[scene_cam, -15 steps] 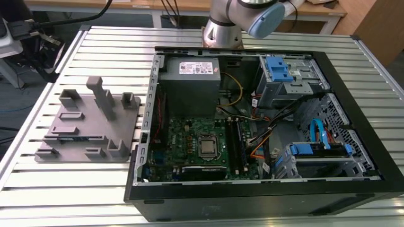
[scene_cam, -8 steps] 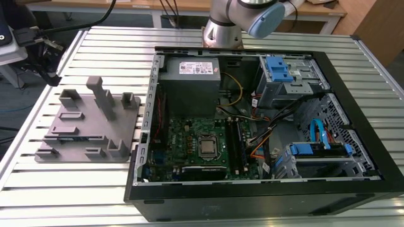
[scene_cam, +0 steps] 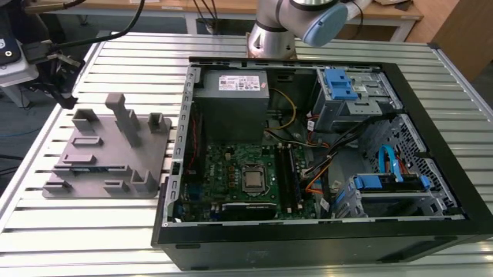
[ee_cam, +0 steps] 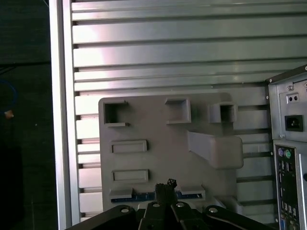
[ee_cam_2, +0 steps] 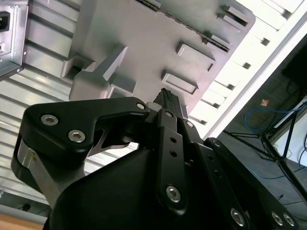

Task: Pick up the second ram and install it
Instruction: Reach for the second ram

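Blue second ram (ee_cam: pixel 136 197) sits slotted in the grey holder (ee_cam: pixel 163 124) on the worktop (ee_cam: pixel 168 52), gripper (ee_cam: pixel 166 184) hangs above it with fingers (ee_cam: pixel 163 189) together and empty, so nothing's grabbed or installed in the case (scene_cam: pixel 324 245) yet.

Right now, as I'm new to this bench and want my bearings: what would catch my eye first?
The open computer case, lying on the slatted table with its green motherboard exposed, dominates the exterior view. At that view's left sits a grey fixture tray. In the first wrist view the gripper hangs over it, near the blue second ram in its slot.
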Tool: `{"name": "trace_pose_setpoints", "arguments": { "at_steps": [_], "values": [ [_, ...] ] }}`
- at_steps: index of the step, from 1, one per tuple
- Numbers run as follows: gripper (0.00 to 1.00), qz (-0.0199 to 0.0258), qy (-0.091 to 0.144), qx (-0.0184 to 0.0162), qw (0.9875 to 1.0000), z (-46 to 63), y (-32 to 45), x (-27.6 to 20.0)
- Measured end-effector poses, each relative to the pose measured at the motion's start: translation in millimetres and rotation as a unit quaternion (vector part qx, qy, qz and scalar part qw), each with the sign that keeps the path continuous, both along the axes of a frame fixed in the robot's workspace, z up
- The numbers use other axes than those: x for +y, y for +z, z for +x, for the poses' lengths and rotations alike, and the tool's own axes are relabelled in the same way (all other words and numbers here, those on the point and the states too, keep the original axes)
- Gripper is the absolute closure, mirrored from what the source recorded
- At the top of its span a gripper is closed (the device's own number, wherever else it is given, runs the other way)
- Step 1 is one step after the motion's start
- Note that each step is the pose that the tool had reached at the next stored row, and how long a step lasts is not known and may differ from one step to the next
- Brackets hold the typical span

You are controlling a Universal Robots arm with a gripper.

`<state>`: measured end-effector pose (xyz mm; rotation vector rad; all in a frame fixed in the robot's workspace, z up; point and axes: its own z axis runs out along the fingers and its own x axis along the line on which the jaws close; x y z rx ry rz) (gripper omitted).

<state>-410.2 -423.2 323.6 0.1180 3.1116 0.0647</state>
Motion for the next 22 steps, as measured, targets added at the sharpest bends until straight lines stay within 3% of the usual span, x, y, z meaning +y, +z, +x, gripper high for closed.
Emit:
{"name": "trace_pose_setpoints", "arguments": {
  "at_steps": [22],
  "values": [
    [0.89, 0.0, 0.0, 0.0, 1.0, 0.0, -22.6, -0.1]
  ]
}}
